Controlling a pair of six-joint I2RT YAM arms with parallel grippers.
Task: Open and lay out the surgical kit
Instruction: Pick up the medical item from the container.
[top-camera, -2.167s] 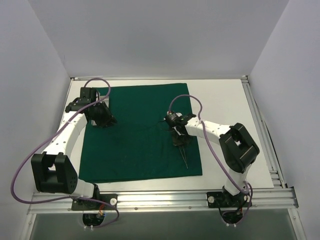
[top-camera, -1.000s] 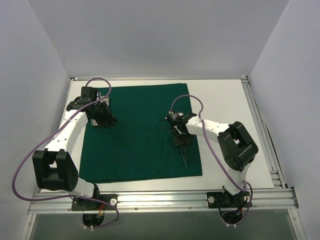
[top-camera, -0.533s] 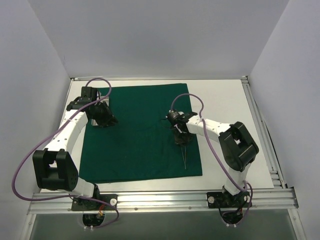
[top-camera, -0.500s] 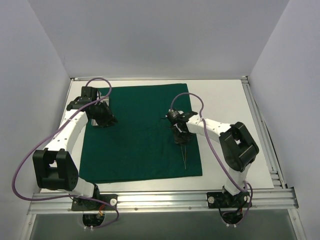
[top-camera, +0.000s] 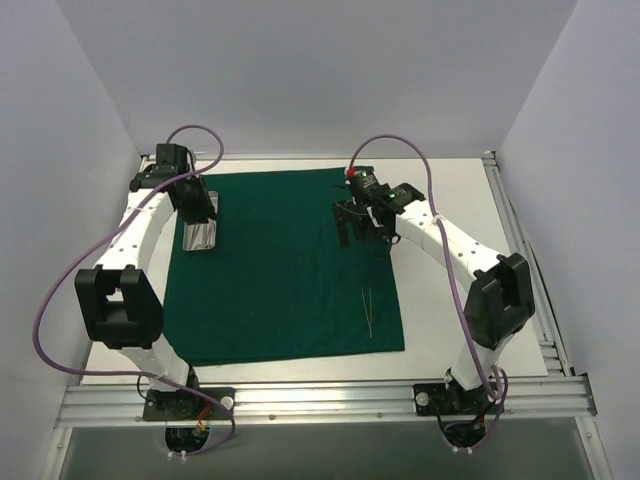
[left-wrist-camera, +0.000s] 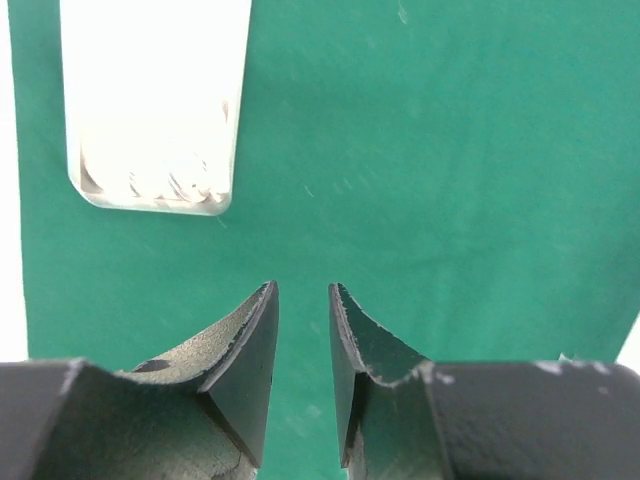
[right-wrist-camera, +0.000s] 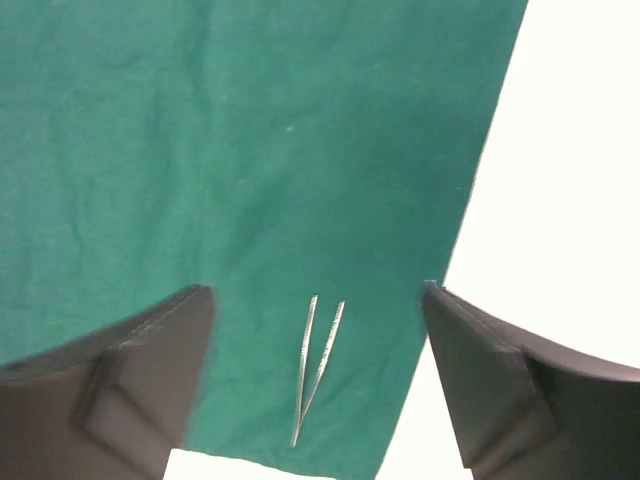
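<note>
The surgical kit's dark green cloth (top-camera: 280, 270) lies spread flat on the white table. A shiny metal tray (top-camera: 200, 236) rests on its left edge, seen bright in the left wrist view as the tray (left-wrist-camera: 155, 100). Slim steel tweezers (top-camera: 368, 312) lie near the cloth's right front corner, and the tweezers (right-wrist-camera: 318, 365) show below my right jaws. My left gripper (top-camera: 196, 205) hovers near the tray, jaws a narrow gap apart with nothing between them (left-wrist-camera: 302, 288). My right gripper (top-camera: 365, 228) hangs wide open above the cloth's far right part, holding nothing (right-wrist-camera: 318, 290).
Bare white table (top-camera: 460, 260) runs right of the cloth, with a thin strip (top-camera: 150, 280) on its left. White walls close in on three sides. An aluminium rail (top-camera: 330, 400) with both arm bases lines the near edge. Purple cables loop over each arm.
My right gripper has opened, leaving the tweezers on the cloth, and pulled up and back toward the far edge. My left gripper has moved toward the far edge, and more of the tray now shows.
</note>
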